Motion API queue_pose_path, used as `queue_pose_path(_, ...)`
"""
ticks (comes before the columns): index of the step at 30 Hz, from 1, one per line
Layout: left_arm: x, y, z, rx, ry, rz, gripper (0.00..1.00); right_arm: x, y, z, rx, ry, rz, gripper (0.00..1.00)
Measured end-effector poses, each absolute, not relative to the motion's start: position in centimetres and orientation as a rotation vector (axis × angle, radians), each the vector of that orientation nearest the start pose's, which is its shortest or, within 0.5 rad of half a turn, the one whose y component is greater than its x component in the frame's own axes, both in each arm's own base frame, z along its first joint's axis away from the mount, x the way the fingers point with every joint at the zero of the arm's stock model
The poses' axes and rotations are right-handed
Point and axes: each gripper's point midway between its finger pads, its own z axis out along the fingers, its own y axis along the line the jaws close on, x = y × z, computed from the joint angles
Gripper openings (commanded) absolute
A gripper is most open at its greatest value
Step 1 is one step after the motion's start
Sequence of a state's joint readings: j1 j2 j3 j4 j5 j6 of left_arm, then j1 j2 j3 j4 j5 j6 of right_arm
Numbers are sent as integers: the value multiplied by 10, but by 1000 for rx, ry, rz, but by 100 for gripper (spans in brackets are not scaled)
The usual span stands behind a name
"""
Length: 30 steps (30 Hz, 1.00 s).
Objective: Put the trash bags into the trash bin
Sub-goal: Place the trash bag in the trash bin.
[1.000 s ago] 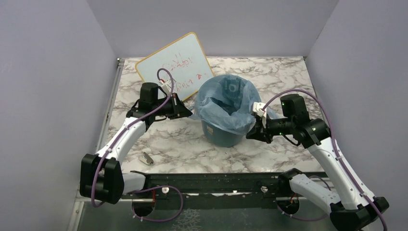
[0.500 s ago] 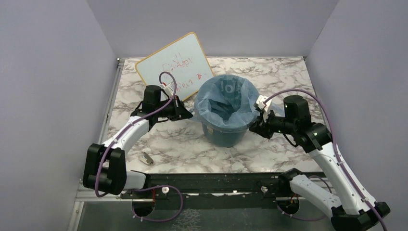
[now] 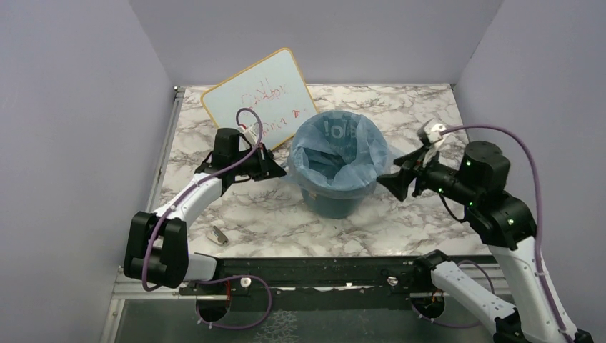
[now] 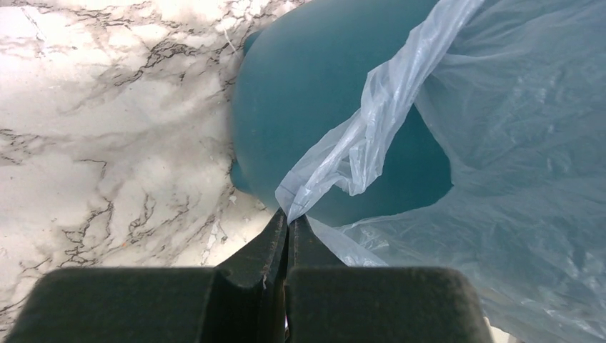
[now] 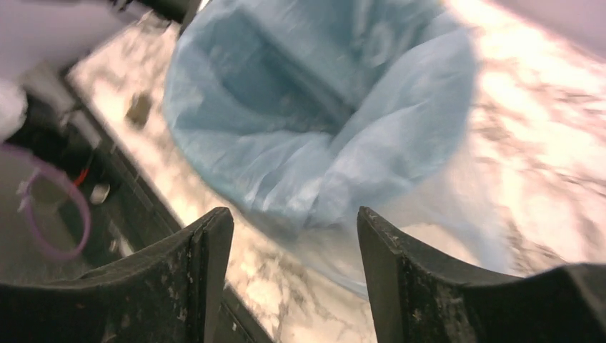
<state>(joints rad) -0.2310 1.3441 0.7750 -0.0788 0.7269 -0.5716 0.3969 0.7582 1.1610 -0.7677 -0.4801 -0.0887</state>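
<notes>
Marbled tabletop (image 3: 421, 114) is carrying the teal trash bin (image 3: 334, 206) at its centre, with a scribbled whiteboard (image 3: 259, 96) leaning behind it. The pale-blue trash bag (image 3: 336, 153) is sitting inside the bin, its mouth draping out over the rim, so it is lining the bucket rather than lying loose. The left gripper (image 4: 288, 218) is pinching a twisted fold of the bag's edge, jaws clamped on the film just beside the bin's left wall, seemingly tensioning that skirt. The right gripper (image 5: 289, 214) is hovering just right of the bin, jaws standing apart and gripping nothing, probably because its side is already seated.
</notes>
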Motion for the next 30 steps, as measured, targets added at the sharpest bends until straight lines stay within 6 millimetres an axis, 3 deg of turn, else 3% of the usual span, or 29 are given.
queue_pose_path(4,290,-205,153,46,2293,-1235,0,213,125,365,-472,1776,458,74)
queue_pose_path(6,289,-205,156,48,2289,-1235,0,233,105,368,-329,1811,337,78)
queue_pose_path(9,287,-205,159,51,2283,-1235,2,266,85,350,-173,1912,179,81)
queue_pose_path(13,286,-205,162,45,2279,-1238,2,292,77,303,-55,2074,110,84)
queue_pose_path(15,286,-205,163,43,2277,-1239,2,293,68,278,13,2143,117,84)
queue_pose_path(17,286,-205,163,43,2276,-1240,2,292,44,261,136,2185,128,84)
queue_pose_path(19,286,-205,163,42,2279,-1240,2,291,16,250,273,2200,158,84)
queue_pose_path(21,285,-204,162,40,2285,-1240,2,288,0,247,355,2194,204,83)
queue_pose_path(25,284,-204,163,40,2290,-1239,2,284,23,253,333,2160,389,81)
queue_pose_path(30,282,-204,164,39,2300,-1237,2,262,30,251,368,2064,434,80)
